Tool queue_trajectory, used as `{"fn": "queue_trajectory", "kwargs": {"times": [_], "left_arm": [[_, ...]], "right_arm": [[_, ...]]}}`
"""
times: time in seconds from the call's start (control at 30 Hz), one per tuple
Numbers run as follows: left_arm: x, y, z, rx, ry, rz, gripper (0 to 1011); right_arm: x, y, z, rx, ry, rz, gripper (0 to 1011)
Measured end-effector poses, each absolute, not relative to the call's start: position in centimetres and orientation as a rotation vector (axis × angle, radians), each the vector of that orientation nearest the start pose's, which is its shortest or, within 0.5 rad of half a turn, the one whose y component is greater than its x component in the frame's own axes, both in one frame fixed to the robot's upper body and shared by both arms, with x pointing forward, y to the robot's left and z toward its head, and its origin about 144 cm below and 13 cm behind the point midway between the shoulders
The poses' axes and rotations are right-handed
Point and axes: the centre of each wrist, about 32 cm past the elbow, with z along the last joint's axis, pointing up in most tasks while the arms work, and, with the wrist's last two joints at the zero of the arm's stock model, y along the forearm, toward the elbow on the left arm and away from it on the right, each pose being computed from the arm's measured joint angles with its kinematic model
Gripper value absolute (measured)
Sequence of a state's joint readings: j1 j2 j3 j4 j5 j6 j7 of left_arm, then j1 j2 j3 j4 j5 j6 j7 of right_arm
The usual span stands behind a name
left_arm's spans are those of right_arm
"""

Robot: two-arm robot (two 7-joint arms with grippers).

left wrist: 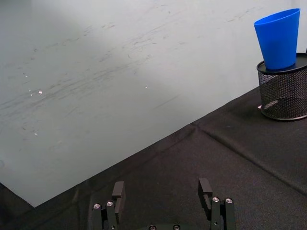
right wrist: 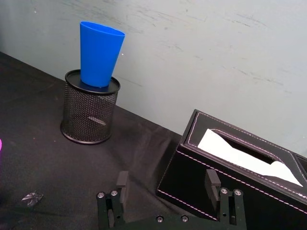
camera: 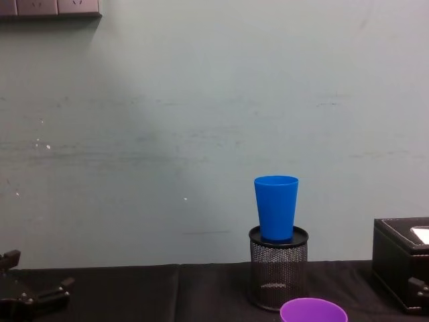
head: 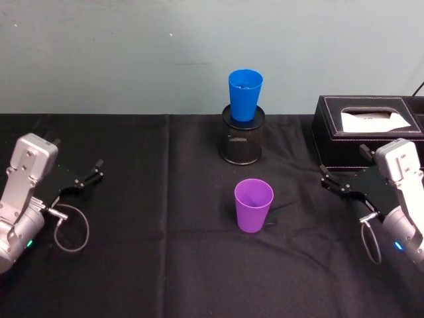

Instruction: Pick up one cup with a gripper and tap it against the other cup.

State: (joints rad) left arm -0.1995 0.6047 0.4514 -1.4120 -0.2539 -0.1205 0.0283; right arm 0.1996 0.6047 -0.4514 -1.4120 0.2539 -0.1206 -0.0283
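Head view: purple tumbler (head: 253, 205) upright mid-table, untouched; blue tumbler (head: 244, 95) standing on upturned mesh pen holder (head: 242, 142) behind it. Left gripper (head: 89, 175) and right gripper (head: 329, 180) parked at opposite edges.
Wrist views: fingers of both spread wide, empty.
Chest view: blue tumbler's perch on the holder confirmed side-on.
Judged: pick-up not begun; next, reach and clamp purple tumbler.
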Motion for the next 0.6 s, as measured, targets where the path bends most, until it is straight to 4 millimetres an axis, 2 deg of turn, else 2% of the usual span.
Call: {"fn": "queue_trajectory", "kwargs": {"times": [0.6], "left_arm": [[48.86,30.97,113.98,0.305,-0.285,1.248,1000]], "right_arm": [[48.86,-30.97,113.98,-0.304,-0.285,-1.248,1004]]}}
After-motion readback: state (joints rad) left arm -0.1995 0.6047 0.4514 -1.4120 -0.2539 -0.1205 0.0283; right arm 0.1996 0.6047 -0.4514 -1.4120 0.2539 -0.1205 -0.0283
